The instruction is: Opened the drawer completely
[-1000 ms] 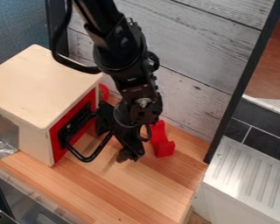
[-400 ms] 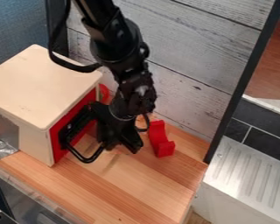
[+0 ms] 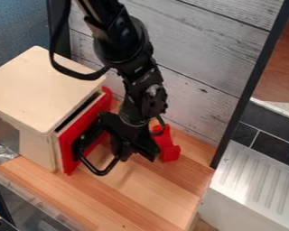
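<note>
The gripper (image 3: pixel 137 155) holds the drawer's handle, low over the wooden counter, with its two fingers closed on it. Its fingers are at the right end of the black loop handle (image 3: pixel 100 173). The red drawer front (image 3: pixel 67 151) stands a little out from the pale wooden cabinet (image 3: pixel 41 85), with a dark gap along its top edge. Part of the drawer front and the handle's mount is hidden behind the gripper's black body.
A red curved toy piece (image 3: pixel 169 151) lies just right of the gripper, partly covered by it. Behind rises a whitewashed plank wall (image 3: pixel 201 67). The counter (image 3: pixel 135 198) ends at the front, and a white ridged drainboard (image 3: pixel 252 180) is at the right.
The drawer front has come out from the cabinet toward the right, its handle with it. The gripper first moved left toward the handle, then back right as the drawer slid out.
</note>
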Action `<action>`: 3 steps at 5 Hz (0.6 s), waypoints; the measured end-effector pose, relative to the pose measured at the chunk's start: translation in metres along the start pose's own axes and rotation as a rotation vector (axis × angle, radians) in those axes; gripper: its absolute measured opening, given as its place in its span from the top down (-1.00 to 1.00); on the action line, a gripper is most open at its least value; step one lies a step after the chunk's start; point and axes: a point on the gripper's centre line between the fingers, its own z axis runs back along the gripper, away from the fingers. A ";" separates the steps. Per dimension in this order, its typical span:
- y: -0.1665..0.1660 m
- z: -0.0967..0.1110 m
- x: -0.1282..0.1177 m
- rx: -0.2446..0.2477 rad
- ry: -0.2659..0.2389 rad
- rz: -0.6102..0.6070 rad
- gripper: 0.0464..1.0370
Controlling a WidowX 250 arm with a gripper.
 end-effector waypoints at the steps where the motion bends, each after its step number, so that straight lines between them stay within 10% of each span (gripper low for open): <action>1: -0.010 0.001 0.000 -0.042 -0.006 0.026 0.88; 3: -0.025 0.004 0.003 -0.076 -0.012 0.063 0.88</action>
